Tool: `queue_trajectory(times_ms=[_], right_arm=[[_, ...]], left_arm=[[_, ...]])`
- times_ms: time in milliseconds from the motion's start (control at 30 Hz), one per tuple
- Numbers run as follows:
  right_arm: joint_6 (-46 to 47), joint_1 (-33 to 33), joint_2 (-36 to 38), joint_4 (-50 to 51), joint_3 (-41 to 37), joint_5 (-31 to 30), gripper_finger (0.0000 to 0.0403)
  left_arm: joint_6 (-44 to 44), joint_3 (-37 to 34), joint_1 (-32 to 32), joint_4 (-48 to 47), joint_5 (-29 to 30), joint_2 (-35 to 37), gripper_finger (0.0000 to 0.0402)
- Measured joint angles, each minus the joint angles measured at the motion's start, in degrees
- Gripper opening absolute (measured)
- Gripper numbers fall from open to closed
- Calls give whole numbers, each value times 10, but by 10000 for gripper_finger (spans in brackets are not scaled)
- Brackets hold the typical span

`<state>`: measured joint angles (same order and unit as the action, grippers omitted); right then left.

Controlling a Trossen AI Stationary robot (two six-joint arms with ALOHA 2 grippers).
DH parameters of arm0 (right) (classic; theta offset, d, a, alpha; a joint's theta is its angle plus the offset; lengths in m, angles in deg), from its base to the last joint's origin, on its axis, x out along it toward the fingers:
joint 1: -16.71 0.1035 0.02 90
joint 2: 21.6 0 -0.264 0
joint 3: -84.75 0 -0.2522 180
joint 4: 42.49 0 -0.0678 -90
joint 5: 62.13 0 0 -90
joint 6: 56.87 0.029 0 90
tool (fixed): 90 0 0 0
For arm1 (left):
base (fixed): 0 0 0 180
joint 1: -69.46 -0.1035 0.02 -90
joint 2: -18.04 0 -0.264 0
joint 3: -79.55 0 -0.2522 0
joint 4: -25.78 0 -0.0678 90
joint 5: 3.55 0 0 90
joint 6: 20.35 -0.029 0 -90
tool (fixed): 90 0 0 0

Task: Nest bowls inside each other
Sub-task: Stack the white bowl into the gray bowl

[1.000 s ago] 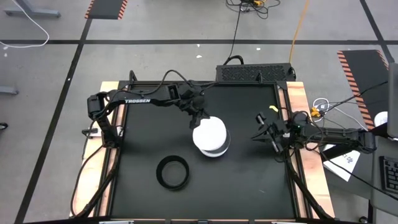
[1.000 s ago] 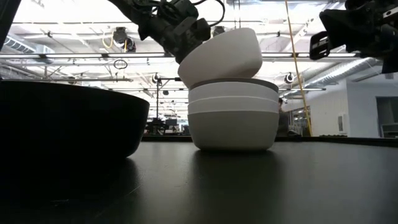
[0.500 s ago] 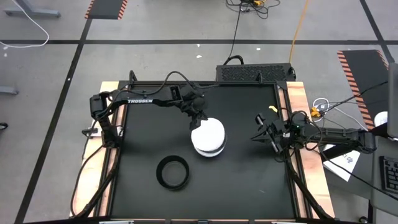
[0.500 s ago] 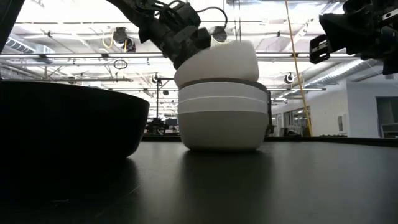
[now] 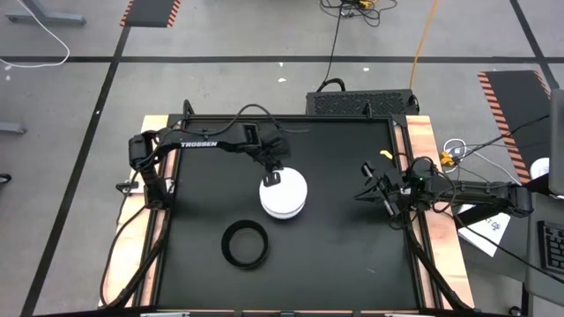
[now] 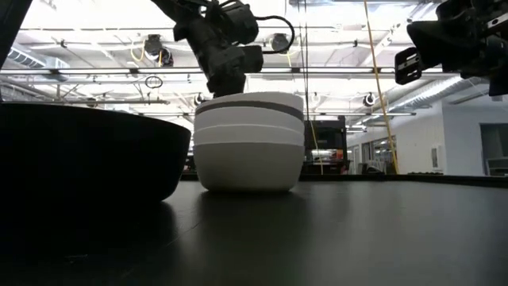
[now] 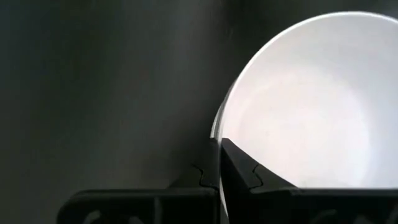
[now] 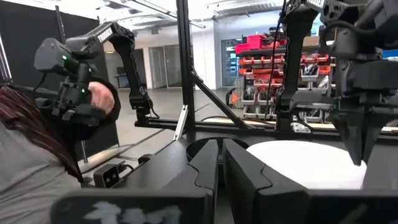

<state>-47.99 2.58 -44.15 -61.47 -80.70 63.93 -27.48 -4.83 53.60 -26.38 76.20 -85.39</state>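
A stack of nested bowls [image 5: 283, 195], white with one grey band, stands on its base mid-table; in the low view the stack [image 6: 248, 143] sits level. The top white bowl [image 7: 298, 106] fills the right part of the left wrist view. My left gripper [image 5: 273, 177] is at the stack's far-left rim, shut on it, and comes down from above in the low view [image 6: 226, 75]. The black bowl [image 5: 244, 244] rests nearer the near edge and looms at the left of the low view [image 6: 87, 151]. My right gripper [image 5: 374, 187] hangs shut near the table's right side, touching nothing. My left gripper pinches the top white bowl's rim [image 7: 217, 132] at the stack's far-left side, with one finger [image 7: 241, 169] inside the bowl and the other finger [image 7: 210, 168] outside. It comes from above, pointing down. The bowl sits level, nested in the stack, which stands on the table.
The black mat has free room to the right of the stack and along the near edge. A black box [image 5: 361, 103] sits beyond the far edge. A person [image 8: 37, 130] stands beyond the table's left side in the right wrist view.
My left gripper has moved down and toward the table's left, keeping its hold. The top white bowl, tilted and raised above the stack a second ago, has sunk level into it. The whole stack has slid toward the left.
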Motion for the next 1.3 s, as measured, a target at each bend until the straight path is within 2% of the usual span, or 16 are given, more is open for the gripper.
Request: queue_trajectory(times_ms=[67, 267, 467, 1300], right_arm=[[-1, 0, 0, 2, 0, 0, 18], [-1, 0, 0, 6, 0, 0, 18], [-1, 0, 0, 11, 0, 0, 18], [1, 0, 0, 18, 0, 0, 18]], left_arm=[[-3, 14, 4, -24, 18, 0, 0], [-7, 31, 10, -53, 16, 0, 0], [-7, 23, 4, -49, -8, 0, 0], [2, 22, 10, -57, -18, -4, 0]])
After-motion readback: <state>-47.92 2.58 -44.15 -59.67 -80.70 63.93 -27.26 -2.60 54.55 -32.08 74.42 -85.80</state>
